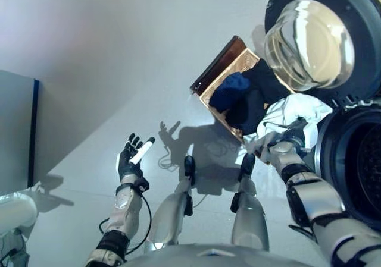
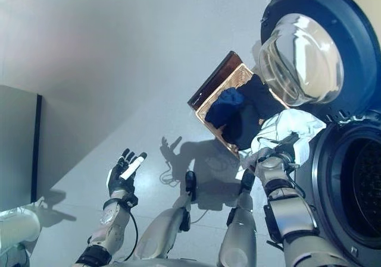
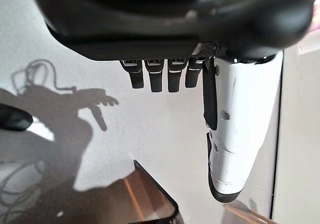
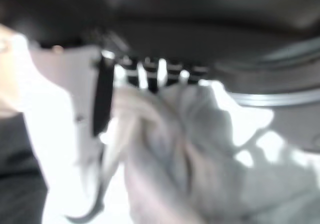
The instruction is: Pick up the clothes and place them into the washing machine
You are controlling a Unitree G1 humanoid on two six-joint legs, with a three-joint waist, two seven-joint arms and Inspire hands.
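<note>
A white garment [image 1: 296,112] lies bunched under my right hand [image 1: 290,137], whose fingers are spread over the cloth beside the rim of the washing machine's drum opening [image 1: 357,166]. The right wrist view shows the same white cloth [image 4: 170,149] gathered under the fingers. Blue clothes [image 1: 231,92] and black clothes [image 1: 256,97] lie in a wicker basket [image 1: 221,63] on the floor, past the hand. My left hand [image 1: 130,158] is raised over the floor at the left, fingers straight and empty.
The washer's round door [image 1: 312,41] with its glass bowl stands swung open above the drum. A grey cabinet [image 1: 15,133] with a dark edge is at the far left. Light grey floor [image 1: 89,53] spreads between it and the basket.
</note>
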